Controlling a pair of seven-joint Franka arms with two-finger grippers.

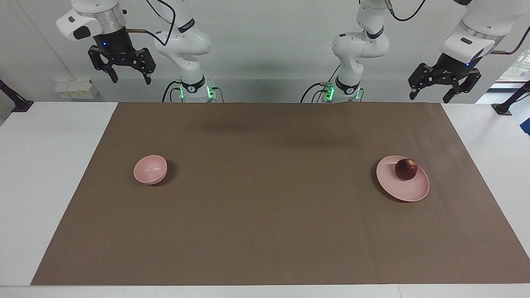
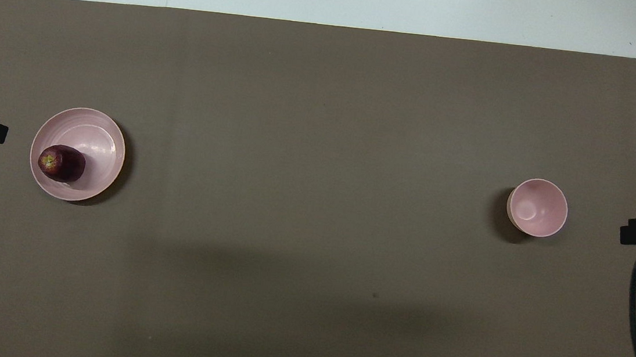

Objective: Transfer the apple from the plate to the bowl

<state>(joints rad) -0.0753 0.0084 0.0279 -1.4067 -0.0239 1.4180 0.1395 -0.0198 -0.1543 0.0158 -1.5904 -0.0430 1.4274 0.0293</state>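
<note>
The apple (image 1: 406, 169) is seen resting on the plate (image 1: 408, 191) toward the left arm's end of the brown mat (image 1: 265, 207), at the plate's edge nearer the robots, while the bowl (image 1: 150, 169) is set well apart from it toward the right arm's end. The left gripper (image 1: 428, 96) is held high in the air near its end of the table, pointed downward, its fingers spread apart and empty. The right gripper (image 1: 129, 78) is likewise raised at its own end, pointed downward, with fingers parted and nothing held.
</note>
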